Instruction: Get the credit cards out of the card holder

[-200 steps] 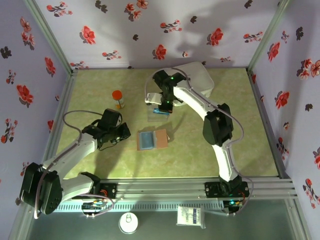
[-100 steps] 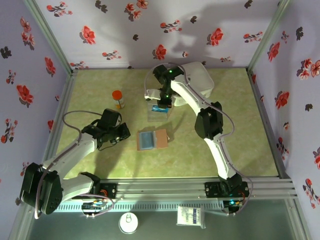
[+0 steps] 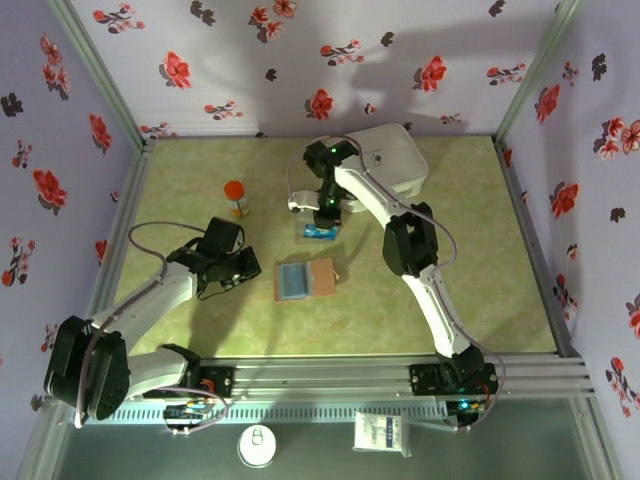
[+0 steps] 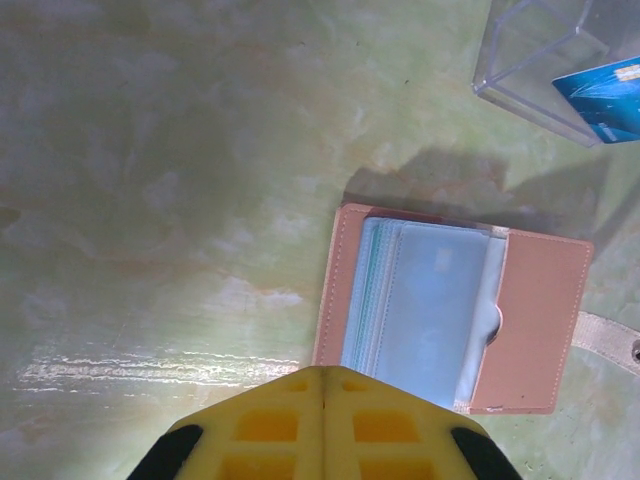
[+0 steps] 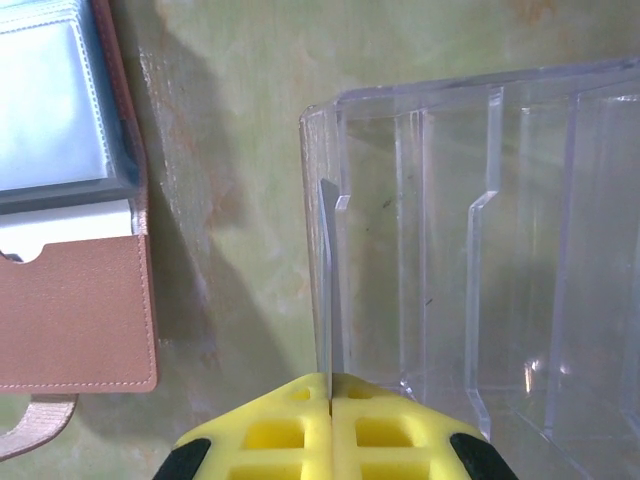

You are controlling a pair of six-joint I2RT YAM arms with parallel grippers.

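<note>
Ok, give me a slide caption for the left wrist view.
Open tan leather card holder lying flat on the green table, a blue card held by the right gripper in the clear plastic tray beyond it.

Card holder (image 4: pixel 540 320): tan-brown leather, paler stitching along edge; inner pockets blue-grey, translucent. Credit card (image 4: pixel 605 95): bright blue, pale marks. Tray (image 5: pixel 480 250): clear, colourless. Table (image 3: pixel 200 320): mottled yellow-green, faint rust blotches. Walls (image 3: pixel 250 60): pale lavender, red and dark flower print. Bottle (image 3: pixel 236 197): orange cap. Case (image 3: pixel 400 160): white. Left gripper (image 4: pixel 320 385), right gripper (image 5: pixel 330 390): yellow fingers, black patches at sides. Arms (image 3: pixel 150 305): white, black joints.
</note>
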